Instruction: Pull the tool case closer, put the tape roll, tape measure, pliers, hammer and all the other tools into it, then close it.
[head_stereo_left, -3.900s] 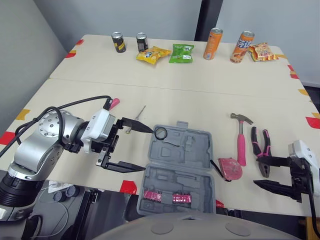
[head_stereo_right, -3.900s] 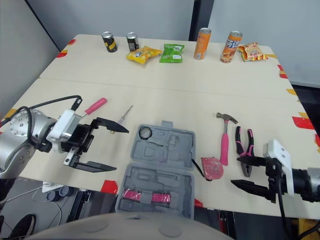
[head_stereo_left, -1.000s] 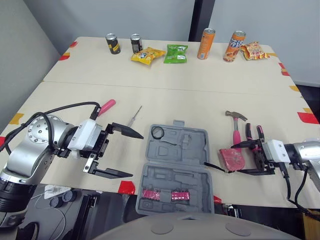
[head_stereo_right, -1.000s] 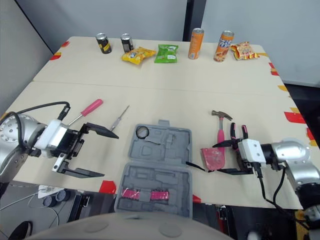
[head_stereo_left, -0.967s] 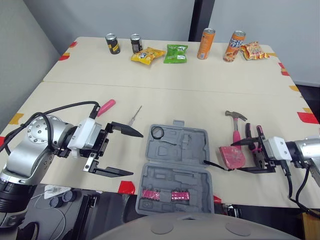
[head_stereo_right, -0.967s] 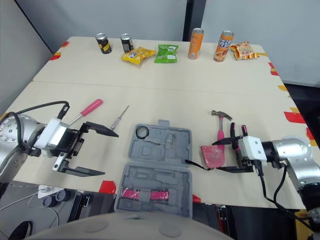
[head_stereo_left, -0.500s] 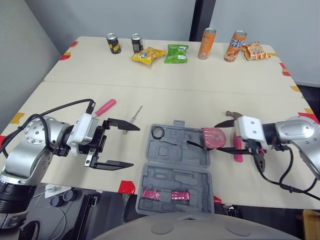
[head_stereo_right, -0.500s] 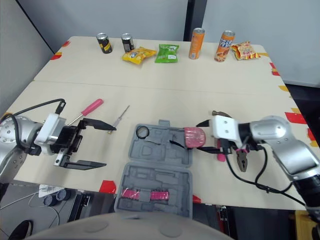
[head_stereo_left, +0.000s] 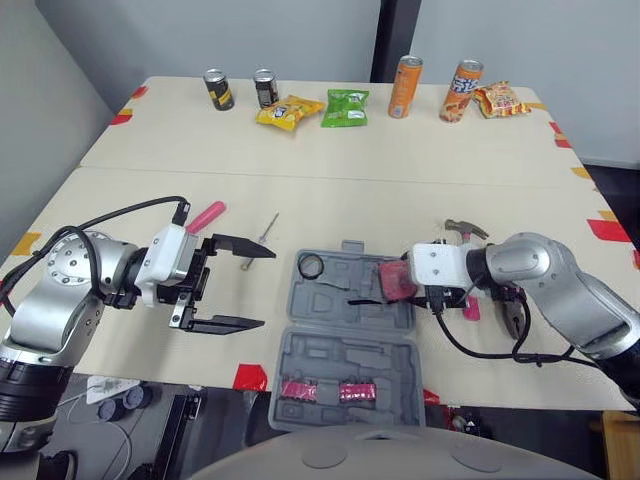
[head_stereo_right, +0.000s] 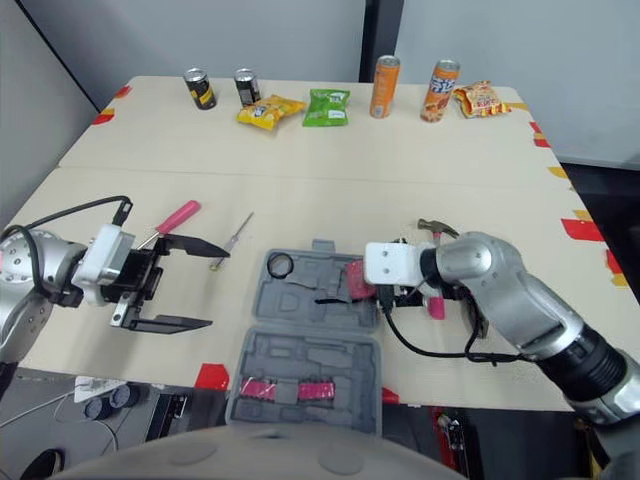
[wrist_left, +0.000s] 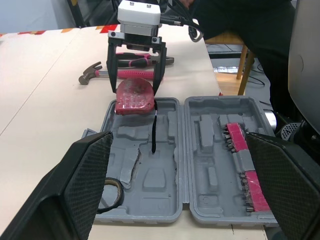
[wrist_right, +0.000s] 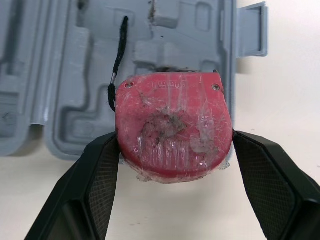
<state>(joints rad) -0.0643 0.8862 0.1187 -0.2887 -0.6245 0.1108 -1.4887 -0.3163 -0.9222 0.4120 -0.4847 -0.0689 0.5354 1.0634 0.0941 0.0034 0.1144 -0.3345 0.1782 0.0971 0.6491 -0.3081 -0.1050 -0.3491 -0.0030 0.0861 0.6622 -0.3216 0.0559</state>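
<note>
The red tape measure (wrist_right: 174, 115) is sitting clamped between the two black fingers of the right end effector (wrist_right: 175, 137), one finger pressing on each side of its body. It is carrying a row of raised letters near one edge, too faint to read. It is lying across the right-hand rim of the far half of the open grey tool case (head_stereo_left: 350, 330), partly over the moulded tray and partly over the bare surface (head_stereo_left: 330, 190); whether it is resting on the case or hanging just above it cannot be told. Its black wrist strap (wrist_right: 118, 60) is trailing into the tray.

The black tape roll (head_stereo_left: 312, 266) is lying in the far left corner of the case, and pink bit strips (head_stereo_left: 320, 389) are filling the near half. The hammer (head_stereo_left: 462, 232) and the pliers (wrist_left: 145, 60) are lying just beyond the right arm, outside the case.

The left end effector (head_stereo_left: 267, 288) is hovering left of the case, fingers wide apart and empty. A pink-handled screwdriver (head_stereo_left: 205, 216) and a slim screwdriver (head_stereo_left: 262, 232) are lying beside it.

Along the far edge, two dark cans (head_stereo_left: 215, 89), two orange cans (head_stereo_left: 403, 86) and snack bags (head_stereo_left: 345, 107) are standing well apart from the tools, their printing too small to read.
</note>
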